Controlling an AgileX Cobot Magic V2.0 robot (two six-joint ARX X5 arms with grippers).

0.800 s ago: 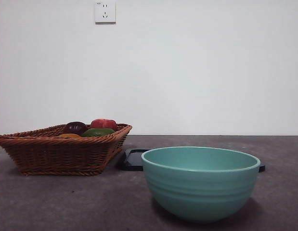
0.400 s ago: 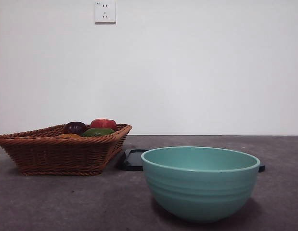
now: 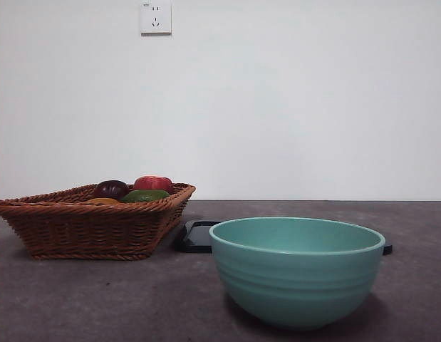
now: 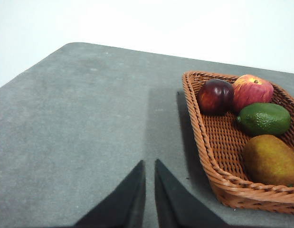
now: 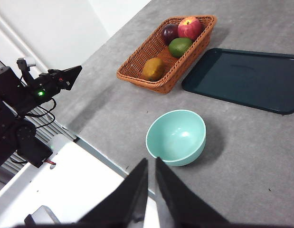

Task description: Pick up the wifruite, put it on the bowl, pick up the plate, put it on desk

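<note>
The wifruite [image 4: 271, 159], a brownish-orange oval fruit, lies in the brown wicker basket [image 4: 218, 178]; it also shows in the right wrist view [image 5: 153, 69] and as a sliver in the front view [image 3: 100, 201]. The mint-green bowl [image 3: 297, 274] stands empty on the desk [image 3: 99, 299], in front of a flat dark plate [image 5: 244, 78]. My left gripper [image 4: 149, 183] is shut and empty, above the desk beside the basket. My right gripper [image 5: 151, 183] is shut and empty, high up on the near side of the bowl [image 5: 176, 137]. Neither arm shows in the front view.
The basket [image 3: 92, 224] also holds a dark purple fruit [image 4: 215, 96], a red apple [image 4: 251, 91] and a green fruit [image 4: 264, 118]. The plate's edge [image 3: 197, 236] shows behind the bowl. The desk's near edge [image 5: 97, 152] runs below the bowl.
</note>
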